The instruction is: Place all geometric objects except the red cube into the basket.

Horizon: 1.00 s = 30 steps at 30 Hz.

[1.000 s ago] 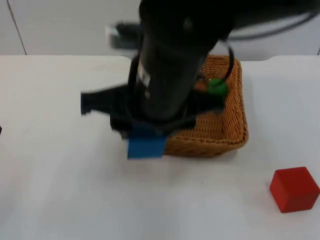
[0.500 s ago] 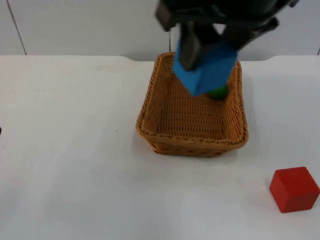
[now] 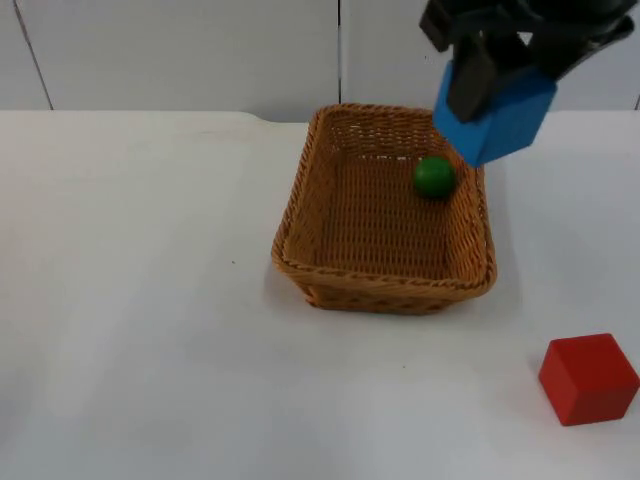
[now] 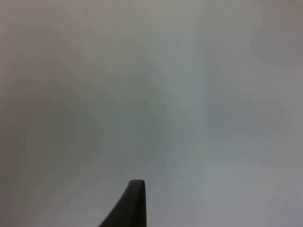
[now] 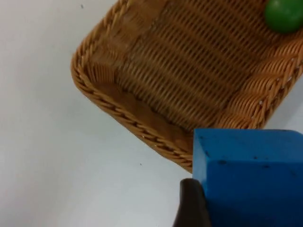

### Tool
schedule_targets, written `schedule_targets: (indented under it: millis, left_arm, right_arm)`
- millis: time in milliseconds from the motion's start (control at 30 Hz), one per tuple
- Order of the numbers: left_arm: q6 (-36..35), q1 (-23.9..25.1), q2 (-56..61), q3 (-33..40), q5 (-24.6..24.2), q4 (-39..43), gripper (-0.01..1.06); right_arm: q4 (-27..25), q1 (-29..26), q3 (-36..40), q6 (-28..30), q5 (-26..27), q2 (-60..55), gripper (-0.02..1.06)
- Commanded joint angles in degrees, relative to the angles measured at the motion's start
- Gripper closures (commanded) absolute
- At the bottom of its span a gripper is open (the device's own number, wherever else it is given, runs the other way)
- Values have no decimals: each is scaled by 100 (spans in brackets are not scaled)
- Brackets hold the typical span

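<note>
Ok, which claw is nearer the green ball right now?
The right claw. It holds the blue block above the basket's far right rim, just beside the green ball inside. The left claw waits over bare table, away from the basket.

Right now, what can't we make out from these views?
- Right gripper: cut off by the top view's upper edge, shut on the blue block.
- Blue block's far faces: the fingers cover them in the top view, and the right wrist view's edge cuts off its lower part.
- Basket: the block hides part of its right rim in the top view.
- Left gripper: one fingertip against bare table, so its fingers' state is unreadable.
</note>
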<state>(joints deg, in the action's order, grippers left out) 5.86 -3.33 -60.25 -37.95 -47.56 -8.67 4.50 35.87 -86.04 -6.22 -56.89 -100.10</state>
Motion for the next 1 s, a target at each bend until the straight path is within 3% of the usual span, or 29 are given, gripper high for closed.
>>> schedule_targets:
  millis: [0,233,700,967]
  left_arm:
    - [-14,13,35,13,-26,28,0]
    - [-14,13,35,13,-26,28,0]
    - [-14,13,35,13,-26,28,0]
    - [-14,13,35,13,-15,28,0]
  right_arm:
    - [-20,-27,-17,285,193,-419,105]
    - [-20,-27,-78,309,884,-1261,105]
    - [-100,-239,-2189,269,741,-2975,105]
    - [-224,-338,-2312,269,1013,-3540,103]
